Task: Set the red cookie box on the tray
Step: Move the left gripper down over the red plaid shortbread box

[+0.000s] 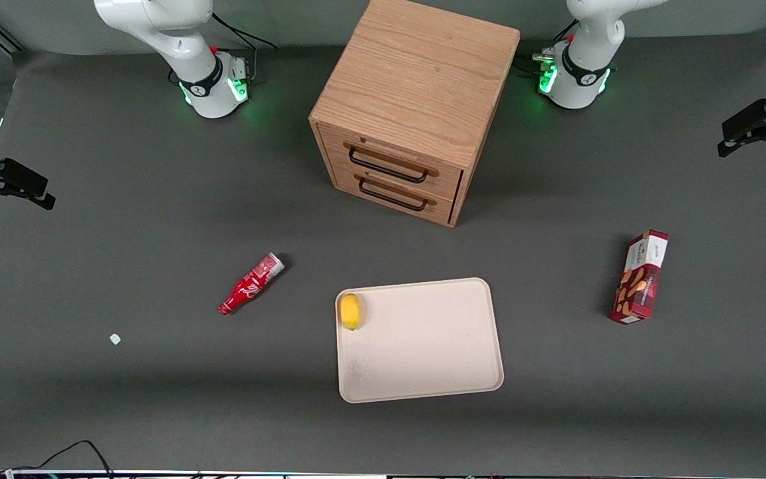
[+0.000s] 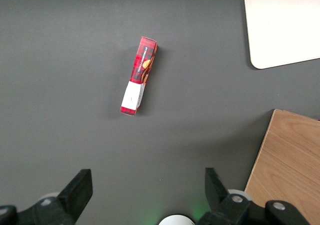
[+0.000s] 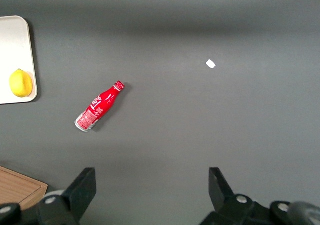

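My gripper (image 2: 145, 195) hangs high up over the gray table (image 1: 124, 219), and my two fingers (image 2: 77, 190) are wide apart with nothing between them. Down below me lies the red cookie box (image 2: 138, 76), flat on the table, all by itself. It has a white end, and that end points toward my fingers. From the front, the red cookie box (image 1: 639, 277) is at my arm's end of the table, well apart from the tray (image 1: 436, 346). The tray is big and cream colored, and it sits in the middle of the table, nearer to the front camera than the wooden cabinet (image 1: 409, 100). A yellow lemon (image 1: 350, 311) rests on the tray, close to one rim. The cabinet has two drawers with dark handles. A red bottle (image 1: 251, 284) lies on its side toward the parked arm's end of the table. A tiny white scrap (image 1: 115, 339) lies on the table too, nearer to the front camera than the bottle
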